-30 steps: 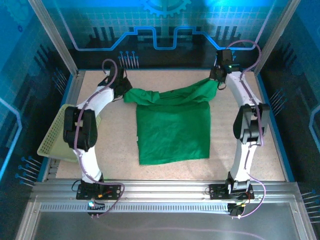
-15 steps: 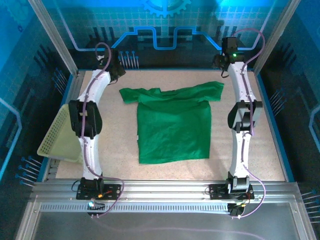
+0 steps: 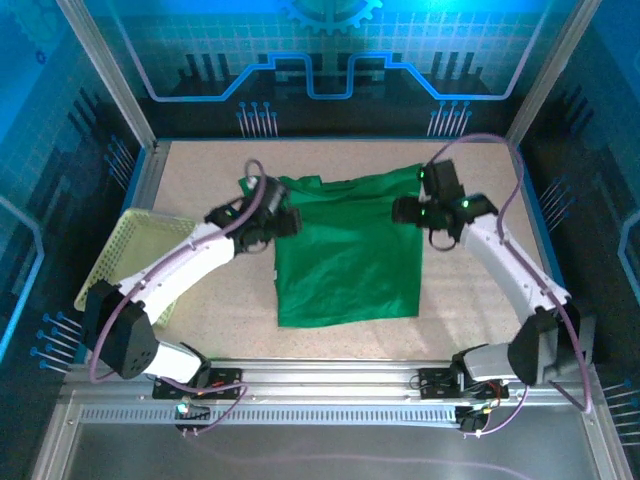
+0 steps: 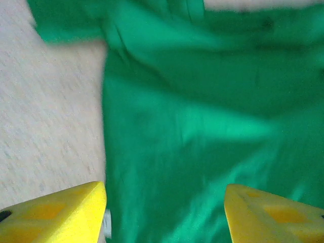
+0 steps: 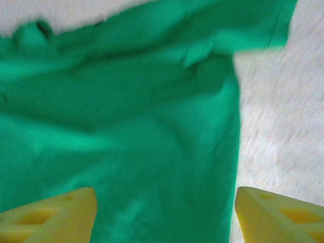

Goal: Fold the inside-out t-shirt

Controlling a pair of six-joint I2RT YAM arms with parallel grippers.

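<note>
t-shirt (image 3: 345, 260) spread flat, left tool (image 4: 163, 187), right tool (image 5: 166, 189) gaping above

Wrist views blurred — the t-shirt (image 4: 202, 126) cut off at their edges.

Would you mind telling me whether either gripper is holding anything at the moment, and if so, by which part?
Nothing is held: the left gripper and the right gripper are both open over the t-shirt, which lies spread on the table.
</note>
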